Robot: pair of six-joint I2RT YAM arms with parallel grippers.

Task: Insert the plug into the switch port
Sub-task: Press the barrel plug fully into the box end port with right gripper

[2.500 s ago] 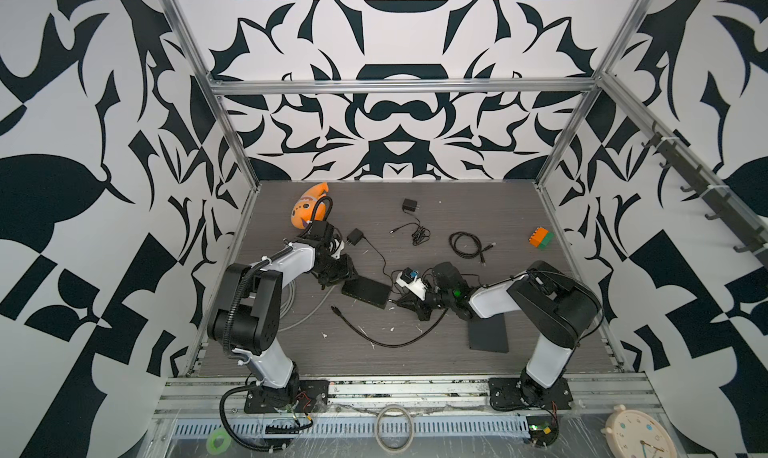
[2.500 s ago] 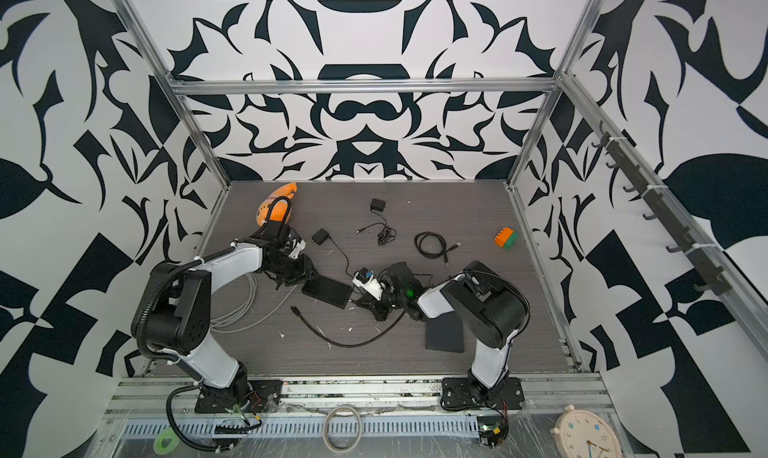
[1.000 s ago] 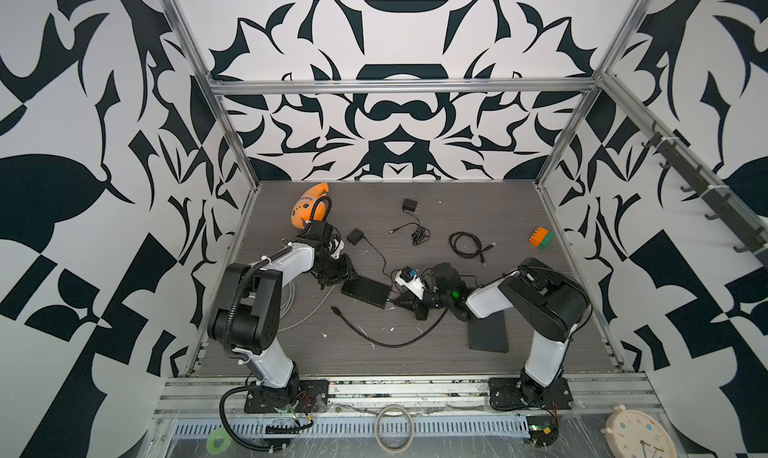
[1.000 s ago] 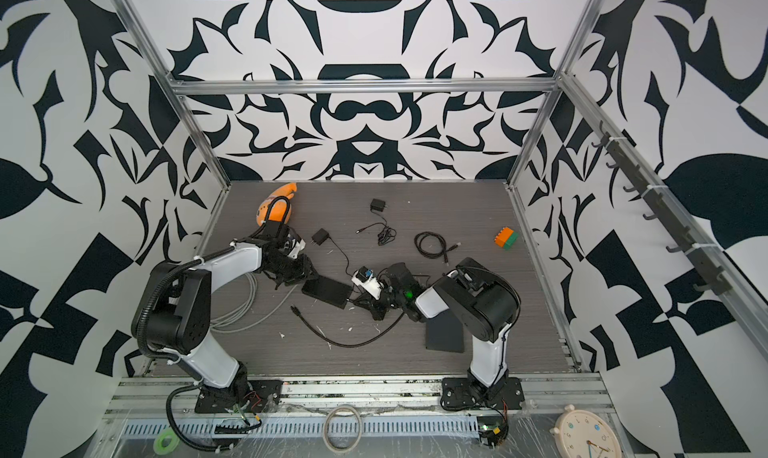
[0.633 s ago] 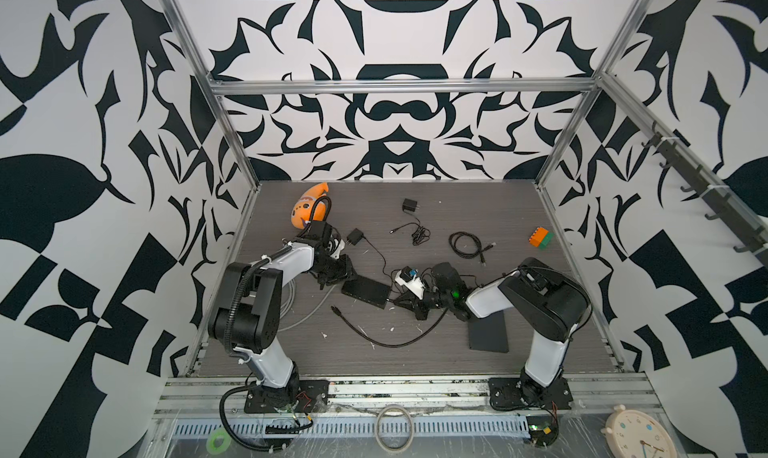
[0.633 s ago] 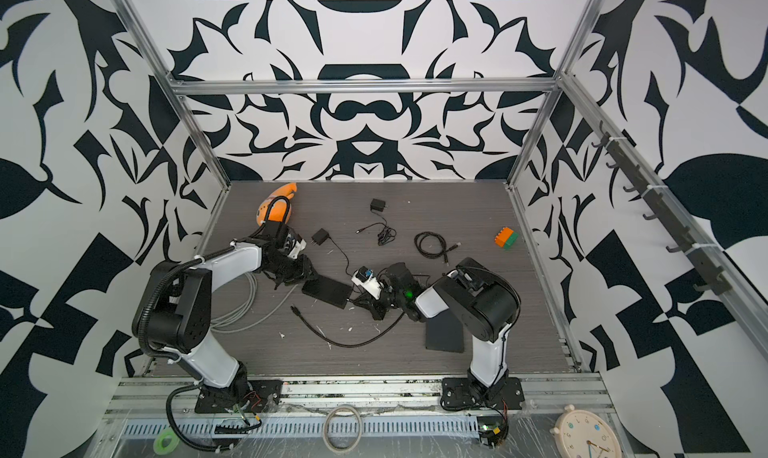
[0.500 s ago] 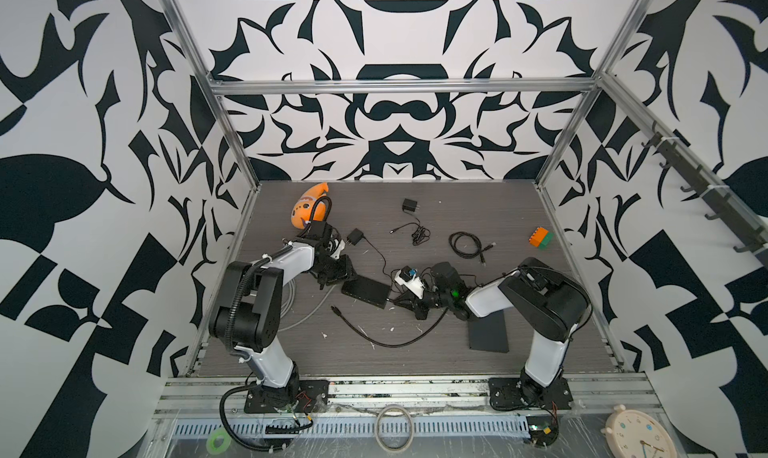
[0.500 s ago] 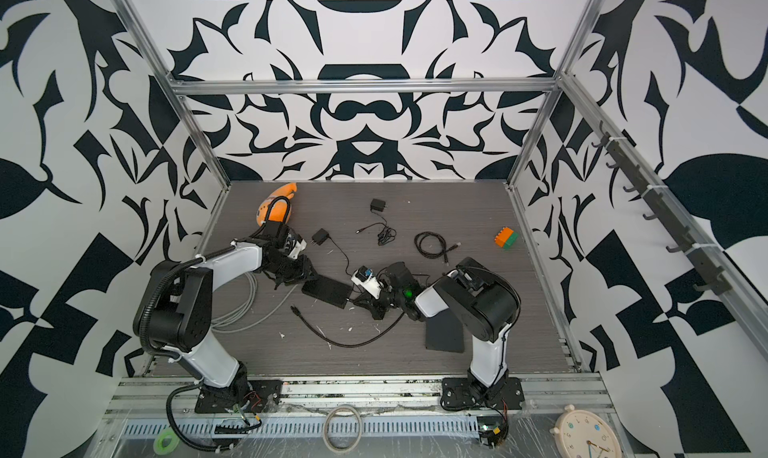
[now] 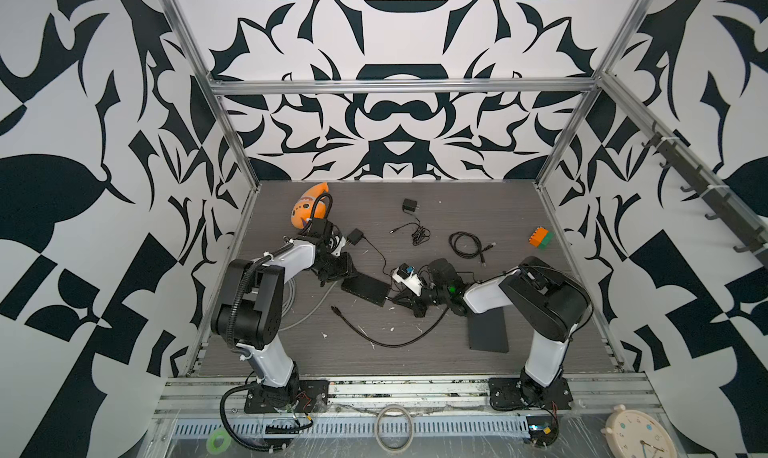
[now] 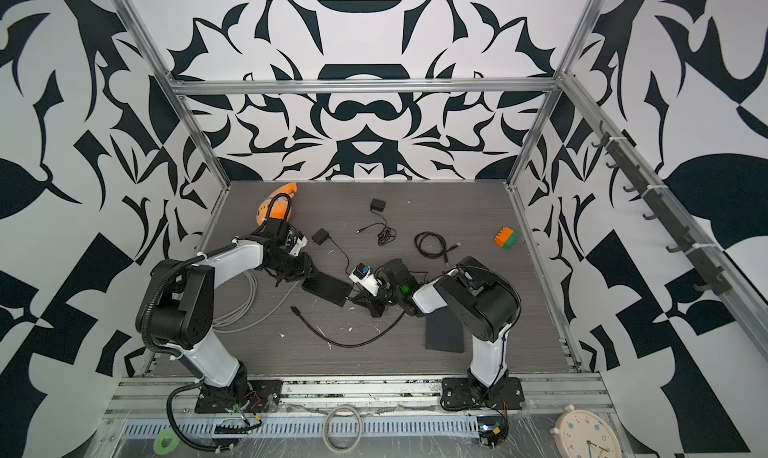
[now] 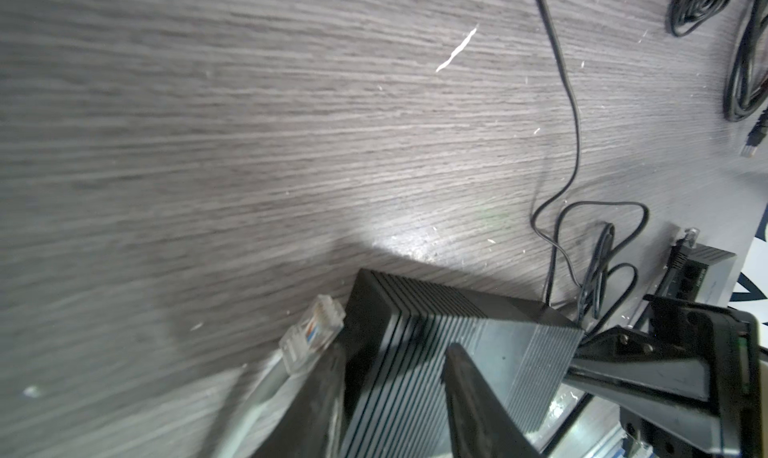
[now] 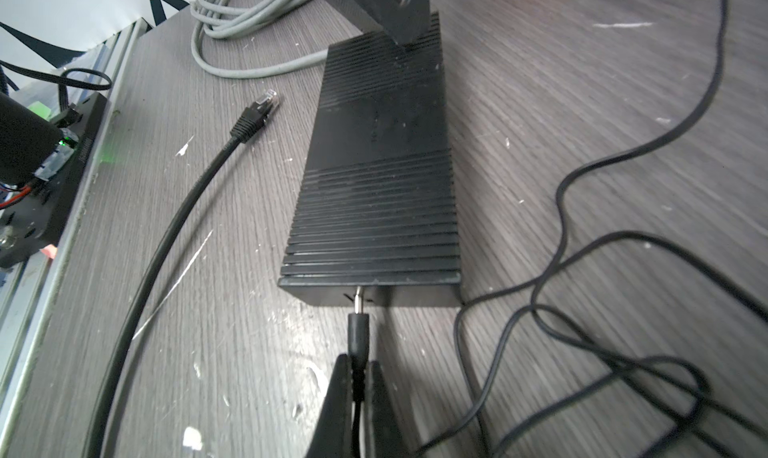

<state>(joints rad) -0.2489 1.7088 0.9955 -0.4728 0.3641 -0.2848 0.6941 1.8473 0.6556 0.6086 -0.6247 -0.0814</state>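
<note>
Two grippers met at the switch (image 9: 365, 290) from opposite ends, near the middle of the table (image 9: 415, 368) in both top views. Your right gripper (image 12: 356, 358) was pinched tight on the rear of the plug (image 12: 358, 327), just where its thin black lead (image 12: 561, 194) leaves it, at the switch's 4 o'clock end. The plug pointed straight at the port (image 12: 360, 296) in that end face. Its silver tip was at the face, but the whole length of bare metal still showed in front of the plug body, so it was not yet in the hole.

Your left gripper (image 11: 392, 348) sat at the 10 o'clock end with its fingers (image 11: 469, 393) part-way apart, one on the ribbed top and the other down against the dark end. Whether they squeezed the switch or only pressed on it, you could not tell from these views. A grey cable's clear connector (image 11: 311, 331) lay just beside that end. A black network cable (image 9: 386, 339) curved across the table at the switch's 6 o'clock.
</note>
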